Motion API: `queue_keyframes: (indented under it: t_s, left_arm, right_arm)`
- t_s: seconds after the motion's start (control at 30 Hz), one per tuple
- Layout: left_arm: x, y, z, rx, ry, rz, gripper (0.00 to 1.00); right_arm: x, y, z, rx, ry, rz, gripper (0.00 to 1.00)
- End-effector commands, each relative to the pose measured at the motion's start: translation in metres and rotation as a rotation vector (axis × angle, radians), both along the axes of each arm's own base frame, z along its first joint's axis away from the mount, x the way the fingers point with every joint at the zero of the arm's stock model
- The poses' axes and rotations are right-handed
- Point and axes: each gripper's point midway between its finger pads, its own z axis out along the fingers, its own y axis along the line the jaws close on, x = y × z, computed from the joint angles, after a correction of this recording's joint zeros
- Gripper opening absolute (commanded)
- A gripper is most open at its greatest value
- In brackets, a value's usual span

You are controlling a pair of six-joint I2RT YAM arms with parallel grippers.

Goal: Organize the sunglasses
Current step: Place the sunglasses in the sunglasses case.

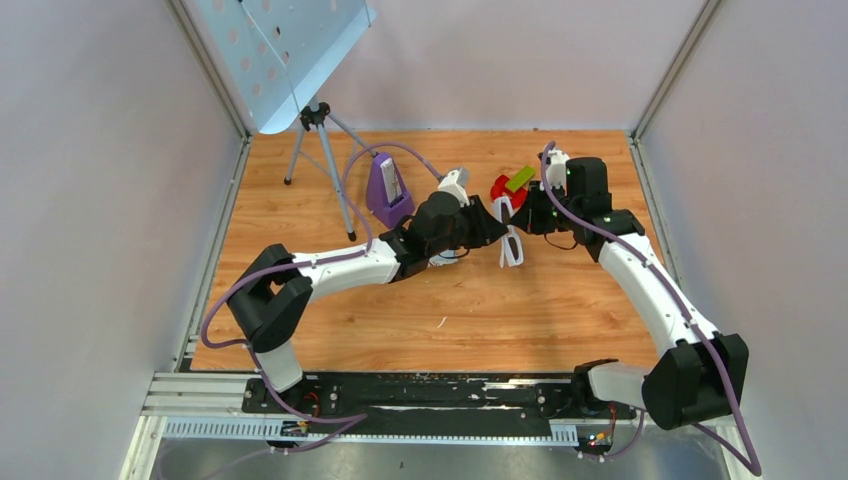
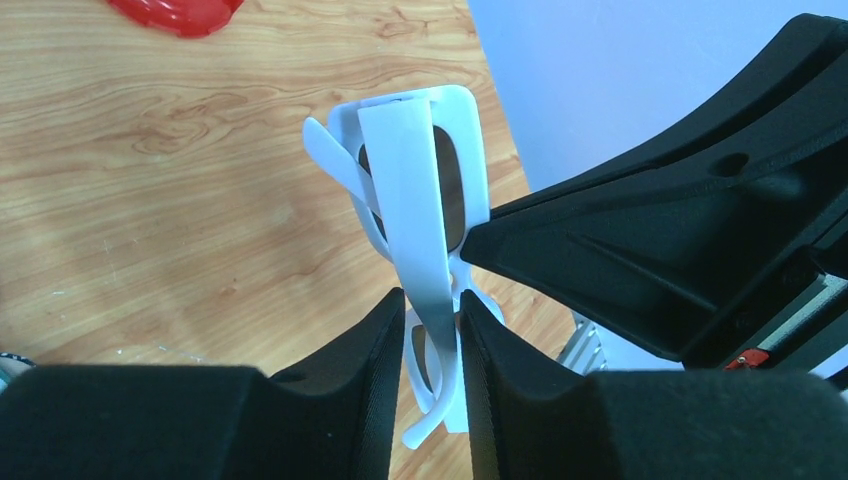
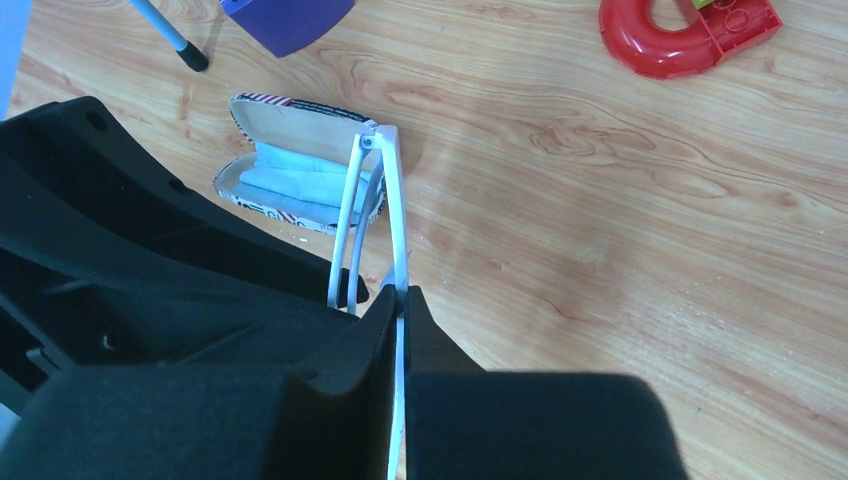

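The sunglasses (image 1: pixel 511 243), with a thin white frame and dark lenses, hang folded above the middle of the table, between my two grippers. In the left wrist view the sunglasses (image 2: pixel 410 180) stand on end, and my left gripper (image 2: pixel 432 305) has its jaws closing on both sides of a folded white arm. My right gripper (image 3: pixel 402 295) is shut on the thin edge of the sunglasses (image 3: pixel 396 200) from the opposite side. On the wood just beyond lies the flag-printed case (image 3: pixel 290 175), open, with a light blue cloth (image 3: pixel 290 182) inside.
A red curved toy (image 1: pixel 506 188) with a green block (image 1: pixel 519 178) lies just behind the grippers. A purple wedge-shaped object (image 1: pixel 387 190) and a tripod (image 1: pixel 320 160) carrying a perforated panel stand at the back left. Grey walls close in the table on three sides.
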Motion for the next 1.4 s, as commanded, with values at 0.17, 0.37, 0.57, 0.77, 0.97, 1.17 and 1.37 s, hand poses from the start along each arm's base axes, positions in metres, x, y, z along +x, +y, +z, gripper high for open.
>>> queue_keyframes:
  t_s: [0.17, 0.37, 0.57, 0.77, 0.97, 1.17, 1.37]
  left_arm:
    - [0.004, 0.003, -0.005, -0.038, 0.009, 0.015, 0.15]
    - [-0.001, 0.014, -0.007, -0.111, 0.041, -0.029, 0.09]
    - [-0.020, 0.031, 0.003, -0.130, 0.057, -0.151, 0.07]
    - [-0.065, 0.042, 0.018, -0.190, 0.158, -0.381, 0.06]
    - [-0.108, 0.054, 0.045, -0.365, 0.320, -0.578, 0.04]
    - [-0.123, 0.060, 0.079, -0.559, 0.431, -0.709, 0.03]
    - [-0.129, 0.069, 0.112, -0.774, 0.545, -0.831, 0.00]
  right_arm:
    - [-0.010, 0.012, 0.004, 0.045, -0.004, 0.049, 0.00]
    - [-0.021, 0.015, 0.011, 0.050, -0.003, 0.121, 0.31]
    - [-0.047, 0.015, 0.042, -0.002, -0.016, 0.332, 0.53]
    - [-0.078, 0.004, 0.073, -0.198, -0.378, 0.606, 0.55]
    - [-0.119, 0.000, 0.102, -0.455, -0.873, 0.851, 0.52]
    - [-0.142, -0.008, 0.122, -0.742, -1.244, 0.986, 0.54]
    - [-0.157, -0.007, 0.108, -0.991, -1.509, 1.175, 0.65]
